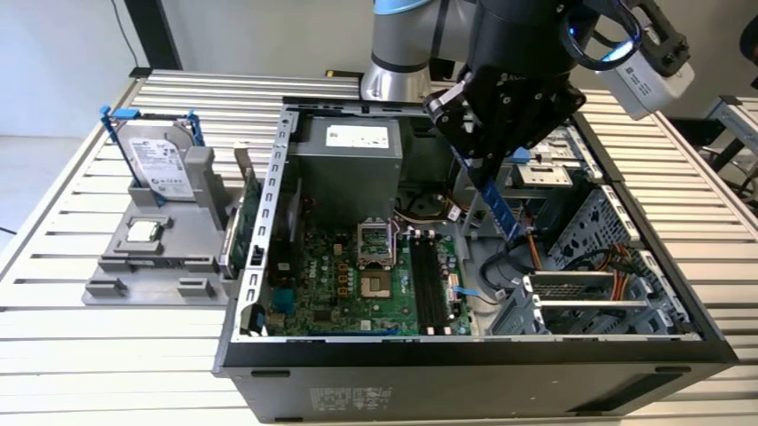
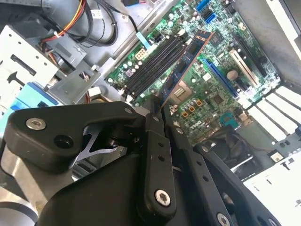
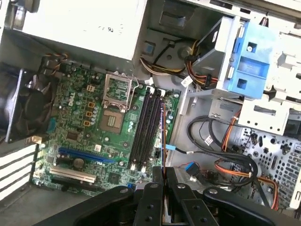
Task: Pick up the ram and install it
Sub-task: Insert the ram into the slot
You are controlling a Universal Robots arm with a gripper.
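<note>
Over the motherboard (image 1: 343, 275), we are clenching our gripper (image 1: 480, 164) on the ram (image 1: 500, 204), drive cage (image 1: 598, 235) at three o'clock in the exterior view.

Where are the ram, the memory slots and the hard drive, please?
ram (image 1: 498, 209): exterior view, middle of its blue face.
memory slots (image 3: 146, 127): first wrist view, mid-length of the black slots.
hard drive (image 1: 160, 160): exterior view, centre of its silver face.
</note>
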